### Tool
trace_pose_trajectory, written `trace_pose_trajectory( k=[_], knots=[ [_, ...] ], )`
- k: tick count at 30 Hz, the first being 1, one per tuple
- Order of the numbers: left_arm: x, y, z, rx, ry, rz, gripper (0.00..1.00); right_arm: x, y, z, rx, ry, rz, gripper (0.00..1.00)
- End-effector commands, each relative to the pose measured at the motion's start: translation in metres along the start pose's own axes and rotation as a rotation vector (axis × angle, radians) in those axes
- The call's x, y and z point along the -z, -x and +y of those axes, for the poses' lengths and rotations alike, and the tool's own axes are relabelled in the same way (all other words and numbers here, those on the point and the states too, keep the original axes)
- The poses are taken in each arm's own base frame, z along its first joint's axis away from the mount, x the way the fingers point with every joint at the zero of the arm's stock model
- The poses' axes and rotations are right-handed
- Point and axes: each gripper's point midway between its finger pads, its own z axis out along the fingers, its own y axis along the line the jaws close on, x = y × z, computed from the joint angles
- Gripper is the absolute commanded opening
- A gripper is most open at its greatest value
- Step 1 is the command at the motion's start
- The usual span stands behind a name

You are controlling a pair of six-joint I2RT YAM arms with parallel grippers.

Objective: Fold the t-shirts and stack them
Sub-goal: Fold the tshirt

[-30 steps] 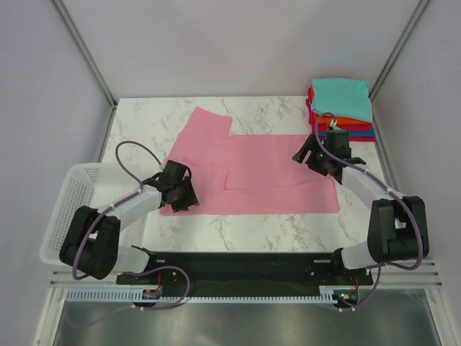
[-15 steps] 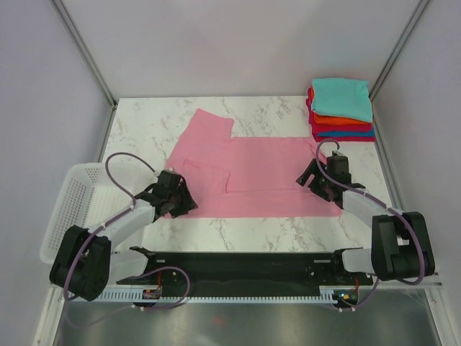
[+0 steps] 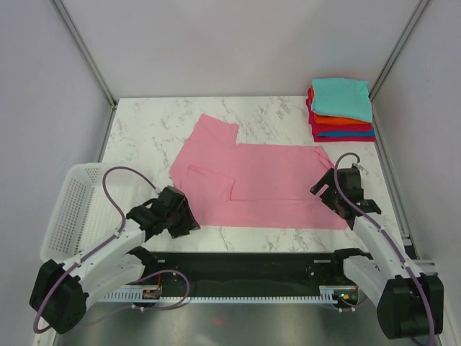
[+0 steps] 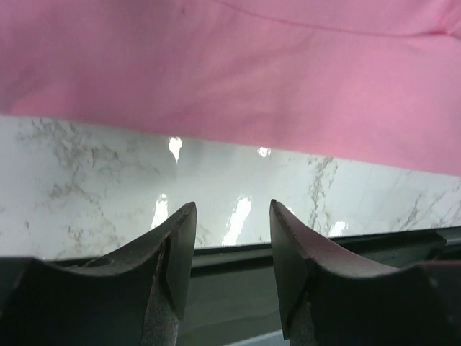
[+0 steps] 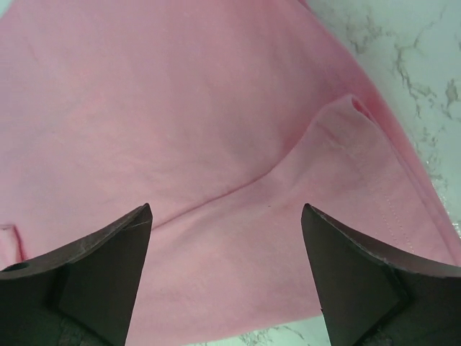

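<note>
as it lies flat, pink t-shirt (image 3: pixel 266 184), part-folded

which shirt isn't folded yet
The pink t-shirt: it lies spread out flat, while the others sit as folded rectangles in the stack at the far right.

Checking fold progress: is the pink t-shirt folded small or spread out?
Mostly spread: the pink t-shirt lies flat across the table, one sleeve sticking out, far wider than the folded stack at the far right corner.
</note>
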Motion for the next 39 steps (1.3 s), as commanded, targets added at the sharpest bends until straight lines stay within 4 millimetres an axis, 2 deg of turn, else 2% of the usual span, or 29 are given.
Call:
trace_pose_trajectory(
  k=[1,2,3,4,5,6,7,8,9,10,11,12,13,14,15,16,17,18,19,20,21,26,29,39],
  knots=[
    [0.037,0.025,-0.046,-0.008,-0.100,-0.060,0.53,0.035,0.051,0.047,0.065,0.130,-0.106,0.92],
    [0.046,0.036,-0.050,-0.045,-0.091,-0.099,0.54,0.038,0.060,0.053,0.119,0.134,-0.117,0.92],
    [0.064,0.056,-0.068,-0.136,-0.126,-0.160,0.56,0.051,0.084,0.069,0.142,0.151,-0.169,0.91],
    [0.072,0.064,-0.075,-0.184,-0.136,-0.182,0.56,0.052,0.091,0.071,0.166,0.133,-0.173,0.91],
    [0.078,0.070,-0.080,-0.230,-0.137,-0.200,0.57,0.042,0.096,0.070,0.224,0.088,-0.154,0.88],
    [0.082,0.079,-0.080,-0.301,-0.119,-0.230,0.57,0.045,0.113,0.080,0.239,0.083,-0.183,0.88],
    [0.087,0.087,-0.084,-0.323,-0.113,-0.257,0.57,0.040,0.120,0.079,0.261,0.049,-0.193,0.86],
    [0.087,0.091,-0.082,-0.340,-0.093,-0.269,0.58,0.023,0.120,0.078,0.280,0.011,-0.159,0.84],
    [0.087,0.098,-0.077,-0.362,-0.059,-0.302,0.58,0.019,0.131,0.085,0.301,0.002,-0.172,0.80],
    [0.081,0.098,-0.070,-0.366,-0.031,-0.304,0.59,-0.002,0.129,0.082,0.318,-0.042,-0.142,0.77],
    [0.077,0.099,-0.064,-0.368,-0.011,-0.307,0.59,-0.011,0.131,0.084,0.327,-0.051,-0.133,0.75],
    [0.073,0.101,-0.064,-0.376,-0.011,-0.320,0.59,-0.016,0.142,0.095,0.346,-0.041,-0.146,0.70],
    [0.064,0.095,-0.056,-0.379,0.004,-0.299,0.59,-0.025,0.144,0.099,0.353,-0.048,-0.140,0.67],
    [0.063,0.095,-0.057,-0.373,0.000,-0.289,0.58,-0.046,0.139,0.096,0.369,-0.079,-0.100,0.65],
    [0.064,0.091,-0.062,-0.394,-0.029,-0.266,0.58,-0.050,0.151,0.107,0.375,-0.072,-0.122,0.62],
    [0.067,0.093,-0.066,-0.398,-0.044,-0.274,0.58,-0.059,0.153,0.109,0.389,-0.084,-0.116,0.60],
    [0.069,0.095,-0.066,-0.400,-0.047,-0.288,0.58,-0.077,0.149,0.106,0.404,-0.113,-0.089,0.58],
    [0.070,0.098,-0.066,-0.410,-0.039,-0.303,0.58,-0.082,0.158,0.115,0.422,-0.113,-0.104,0.56],
    [0.072,0.099,-0.066,-0.416,-0.041,-0.313,0.58,-0.089,0.159,0.115,0.435,-0.130,-0.100,0.55],
    [0.075,0.100,-0.066,-0.417,-0.045,-0.325,0.58,-0.104,0.154,0.111,0.448,-0.155,-0.072,0.53],
    [0.075,0.099,-0.066,-0.414,-0.051,-0.322,0.58,-0.109,0.162,0.114,0.452,-0.166,-0.091,0.53],
    [0.071,0.094,-0.071,-0.424,-0.078,-0.293,0.58,-0.143,0.154,0.106,0.485,-0.222,-0.045,0.47],
    [0.071,0.094,-0.073,-0.429,-0.081,-0.286,0.58,-0.156,0.149,0.101,0.494,-0.244,-0.028,0.47],
    [0.068,0.092,-0.074,-0.432,-0.085,-0.274,0.58,-0.182,0.133,0.085,0.518,-0.305,0.002,0.42]
  ],
)
